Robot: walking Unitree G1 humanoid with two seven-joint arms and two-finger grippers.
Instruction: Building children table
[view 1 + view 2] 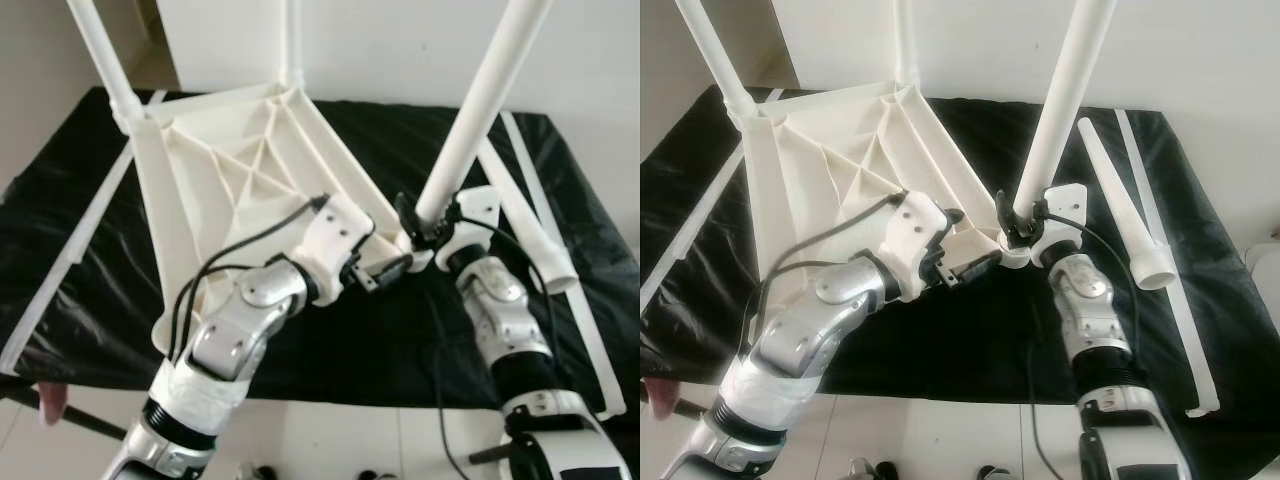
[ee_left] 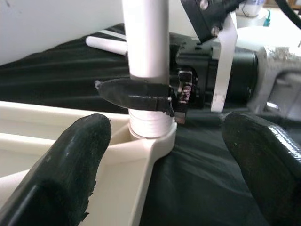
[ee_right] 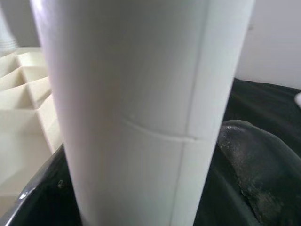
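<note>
Lying upside down on a black cloth (image 1: 330,350), the white table top (image 1: 240,170) shows its ribbed underside, and everything else is placed here from it. Two white legs already stand in its far corners: one far leg (image 1: 105,60) at the far left corner and another far leg (image 1: 290,40) at the far right corner, both rising out of the picture.

At the table top's near right corner, a third white leg (image 1: 1060,100) stands seated in the corner socket (image 2: 150,136), leaning slightly to the right as it rises. The right gripper (image 1: 1018,232) is clenched around the base of this leg, just above the socket; in the left wrist view one of its black fingers (image 2: 134,94) wraps across the leg's front, and in the right wrist view the leg sits squarely between the two dark fingers.

The left gripper (image 1: 385,272) reaches across the table top's near edge toward the same corner. Its fingers are released and spread apart, one fingertip (image 2: 70,155) over the table top's rim beside the socket, the other on the far side of the socket above the cloth, neither touching the leg.

To the right of the table top, well apart from it, a fourth loose leg (image 1: 1120,210) lies flat on the cloth, its open end toward the robot. Beyond it, a thin white strip (image 1: 1170,270) lies along the cloth's right edge, and another white strip (image 1: 70,250) lies on the cloth to the table top's left.
</note>
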